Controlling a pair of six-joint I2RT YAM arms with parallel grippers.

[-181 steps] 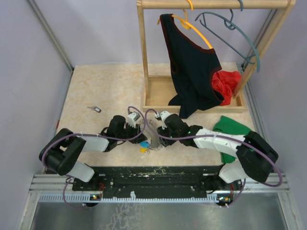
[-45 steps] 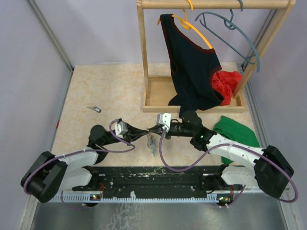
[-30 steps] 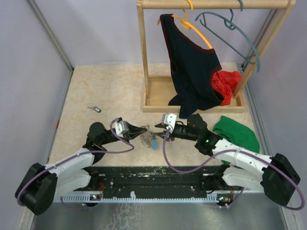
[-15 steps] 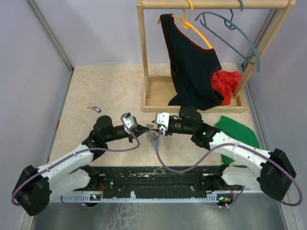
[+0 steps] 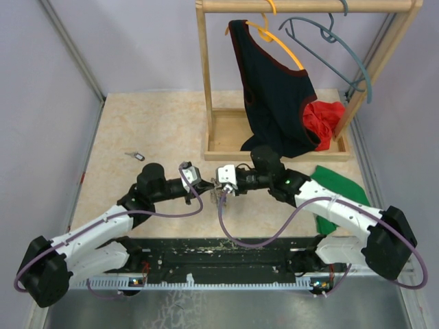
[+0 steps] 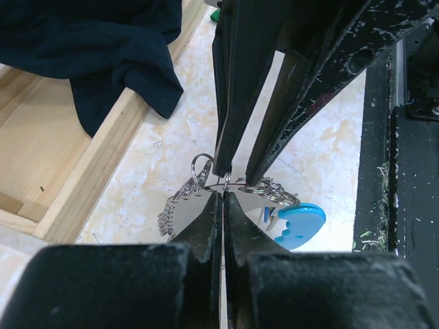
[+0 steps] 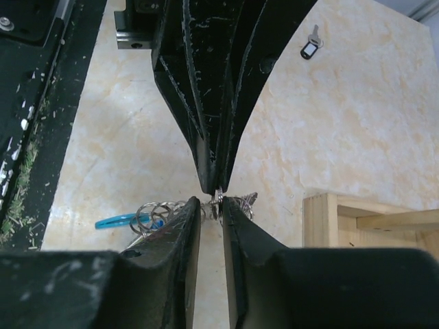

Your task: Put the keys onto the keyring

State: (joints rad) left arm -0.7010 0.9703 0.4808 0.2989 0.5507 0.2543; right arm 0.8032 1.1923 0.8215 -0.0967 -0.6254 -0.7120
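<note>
One red cloth in wooden tray; left tool pinching keyring.

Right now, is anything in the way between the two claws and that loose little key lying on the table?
Nothing visible. Only bare table lies between the loose key and the left claw and right claw, which meet at the keyring.

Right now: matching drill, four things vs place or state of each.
1 black key
2 green cloth
3 red cloth
4 left hand

a inside the wooden rack base
b shut on the keyring
c on the table, far left
d on the table, right side

Pairs: 1-c, 2-d, 3-a, 4-b
</note>
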